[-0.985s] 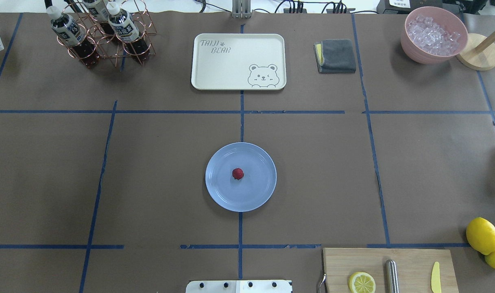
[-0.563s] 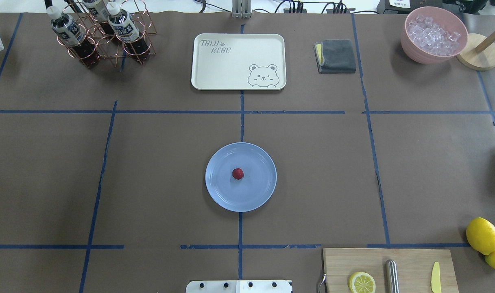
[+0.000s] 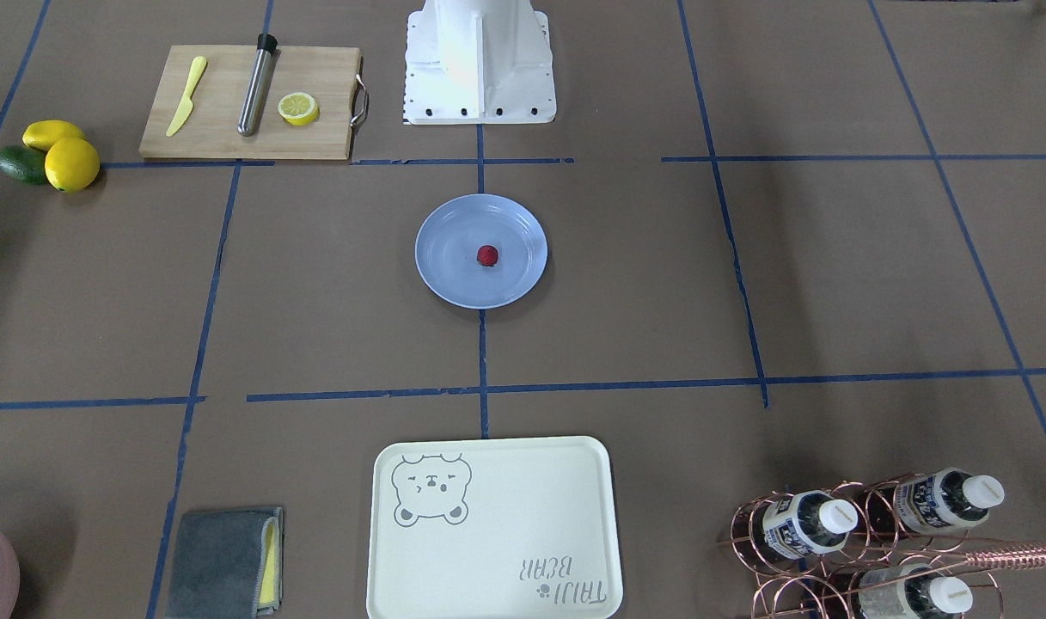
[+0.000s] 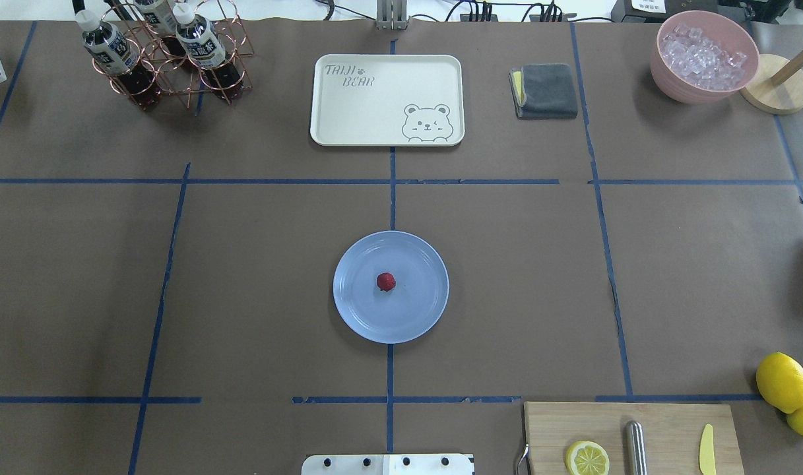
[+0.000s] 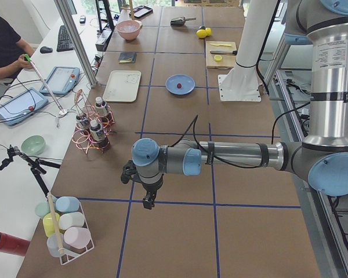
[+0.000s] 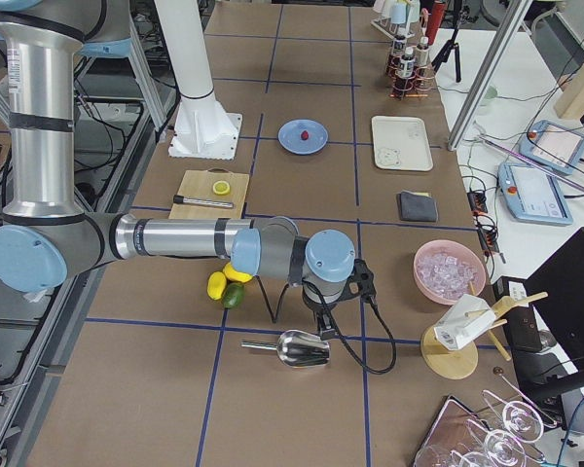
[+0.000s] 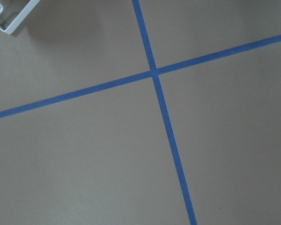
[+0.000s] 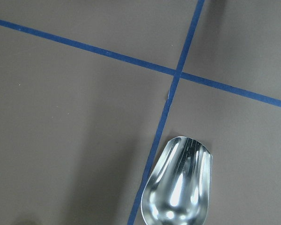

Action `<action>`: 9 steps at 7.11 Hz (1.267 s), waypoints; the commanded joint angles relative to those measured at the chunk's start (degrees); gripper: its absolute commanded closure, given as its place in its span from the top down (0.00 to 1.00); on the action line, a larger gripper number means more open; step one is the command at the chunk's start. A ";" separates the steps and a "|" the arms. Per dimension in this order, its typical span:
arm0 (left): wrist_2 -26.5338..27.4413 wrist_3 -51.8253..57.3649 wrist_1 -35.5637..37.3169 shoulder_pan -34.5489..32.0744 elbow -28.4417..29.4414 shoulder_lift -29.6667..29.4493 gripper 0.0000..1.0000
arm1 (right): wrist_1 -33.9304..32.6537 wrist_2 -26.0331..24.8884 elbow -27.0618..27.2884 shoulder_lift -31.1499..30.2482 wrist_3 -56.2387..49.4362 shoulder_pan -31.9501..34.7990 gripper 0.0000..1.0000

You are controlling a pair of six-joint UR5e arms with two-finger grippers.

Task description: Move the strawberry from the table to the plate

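strawberry [image 4: 386, 282] on plate [image 4: 416, 311] | pink bowl [image 4: 666, 82] holds ice [image 4: 703, 58] | left end effector [image 5: 147, 202], right end effector [image 6: 322, 311]: opening cannot tell

Plate [image 4: 416, 311]: smooth, glossy finish. Table [image 4: 262, 277] under it: matt brown paper. Cutting board [image 4: 668, 422]: bare wood. Scoop [image 8: 178, 190]: polished metal, mirror-bright.

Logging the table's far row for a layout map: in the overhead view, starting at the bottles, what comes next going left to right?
Bottles → cream bear tray → folded grey cloth → pink bowl of ice → round wooden base
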 commanded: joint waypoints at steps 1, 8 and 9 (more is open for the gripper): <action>-0.28 -0.08 0.33 -1.49 -0.05 0.06 1.00 | 2.42 0.14 -2.20 0.16 0.06 0.01 1.00; -0.28 -0.08 0.07 -1.76 -0.23 -0.38 1.00 | 6.31 0.23 -3.36 0.07 7.36 0.01 1.00; -0.28 -0.08 0.07 -2.37 -0.31 -0.47 1.00 | 6.31 0.23 -3.27 0.07 7.44 0.01 1.00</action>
